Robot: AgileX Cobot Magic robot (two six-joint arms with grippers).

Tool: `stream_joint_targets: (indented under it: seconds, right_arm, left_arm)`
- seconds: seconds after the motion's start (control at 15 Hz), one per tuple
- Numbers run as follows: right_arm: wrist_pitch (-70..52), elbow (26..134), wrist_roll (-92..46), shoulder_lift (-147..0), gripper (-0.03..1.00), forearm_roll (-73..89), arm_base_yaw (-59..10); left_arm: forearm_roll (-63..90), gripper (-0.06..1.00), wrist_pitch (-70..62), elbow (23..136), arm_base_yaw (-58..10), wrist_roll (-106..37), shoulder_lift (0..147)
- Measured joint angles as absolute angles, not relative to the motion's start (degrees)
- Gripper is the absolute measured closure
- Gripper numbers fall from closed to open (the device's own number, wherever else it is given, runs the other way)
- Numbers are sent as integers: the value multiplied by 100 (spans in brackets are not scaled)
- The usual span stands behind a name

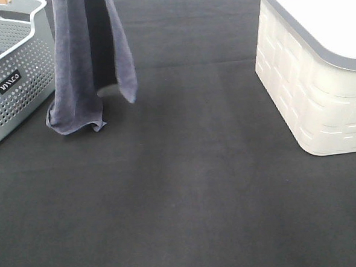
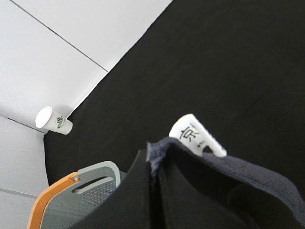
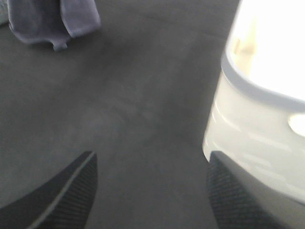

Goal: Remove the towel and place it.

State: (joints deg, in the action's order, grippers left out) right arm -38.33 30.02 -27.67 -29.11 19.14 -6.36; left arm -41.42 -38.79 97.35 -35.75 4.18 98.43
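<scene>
Left wrist view shows the left claw (image 2: 155,174) clamped on the towel (image 2: 248,176), hanging beneath it; right claw (image 3: 151,164) gapes.

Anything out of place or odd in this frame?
One thing: a paper cup sits just inside the edge of the black mat, away from the work. Whether it is tipped, the wrist view cannot settle. Otherwise the towel hangs bunched, its lower end touching the mat beside the grey basket.

Laundry test bench: black mat (image 1: 200,199), towel (image 1: 71,67), grey basket (image 1: 12,83), white hamper (image 1: 309,101).
</scene>
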Motion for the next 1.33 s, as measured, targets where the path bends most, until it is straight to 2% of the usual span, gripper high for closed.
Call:
stream_joint_targets:
  seconds: [0.2, 0.33, 0.53, 0.67, 0.93, 1.33]
  right_arm:
    - [-2916, 3002, -4034, -4188, 32, 3191, -659]
    - [-2206, 3002, -4687, -5094, 32, 3850, -1106]
    - [241, 3002, -5002, -6595, 32, 4120, -2934]
    - [2355, 3117, -4990, -8010, 32, 4177, -4188]
    - [2252, 4423, -4526, -9643, 32, 4148, -4395]
    - [2229, 5838, -4498, -11007, 27, 4137, -4389]
  left_arm:
    - [-4137, 94, -3890, 9706, -3575, 430, 9843]
    - [-4091, 94, -3890, 9706, -3575, 435, 9843]
    - [-3994, 94, -3896, 9706, -3575, 435, 9843]
    - [-3930, 94, -3896, 9706, -3575, 435, 9843]
    - [-3879, 94, -3930, 9706, -3575, 332, 9843]
    - [-3873, 94, -4097, 9706, -3575, 327, 9843]
